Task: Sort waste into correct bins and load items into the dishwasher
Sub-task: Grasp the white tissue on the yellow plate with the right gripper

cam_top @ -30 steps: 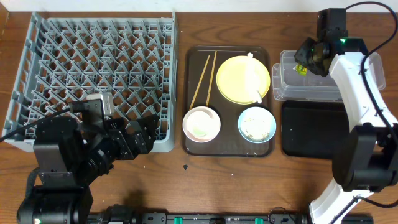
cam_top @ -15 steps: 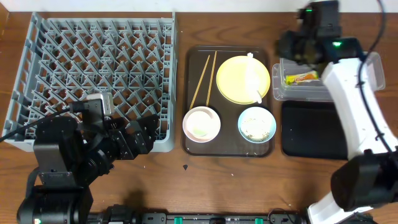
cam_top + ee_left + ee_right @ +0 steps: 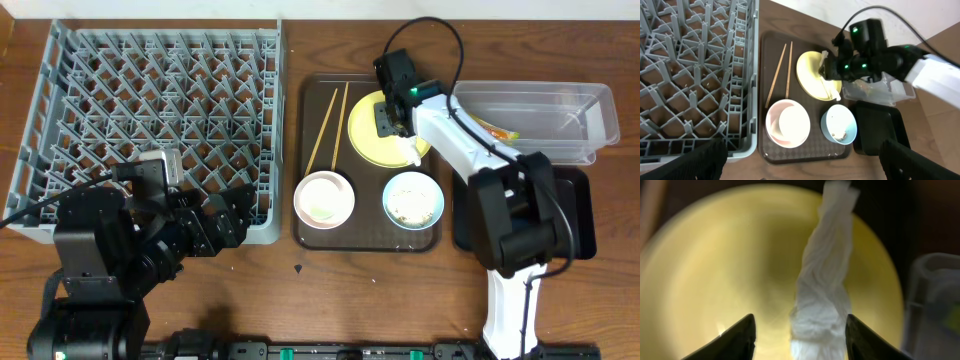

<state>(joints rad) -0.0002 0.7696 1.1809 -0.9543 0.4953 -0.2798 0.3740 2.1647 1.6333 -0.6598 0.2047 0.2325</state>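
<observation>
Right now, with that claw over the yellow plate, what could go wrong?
The right gripper, open, straddles the twisted tissue. It might pinch only a fold, so the tissue could unravel or drop while being carried away. Closing low, it could also scrape or nudge the yellow plate.

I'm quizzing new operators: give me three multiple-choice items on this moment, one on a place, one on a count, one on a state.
1. Where does the white tissue lie? A on the yellow plate; B in the clear tub; C in the dish rack.
2. How many bowls stand on the brown tray? A one; B two; C three.
3. The right fingers are: A shut on chopsticks; B open, astride the tissue; C shut on the plate's rim.
1 A: it lies across the plate. 2 B: a pinkish bowl and a blue bowl. 3 B: they stand apart with the tissue between them.
</observation>
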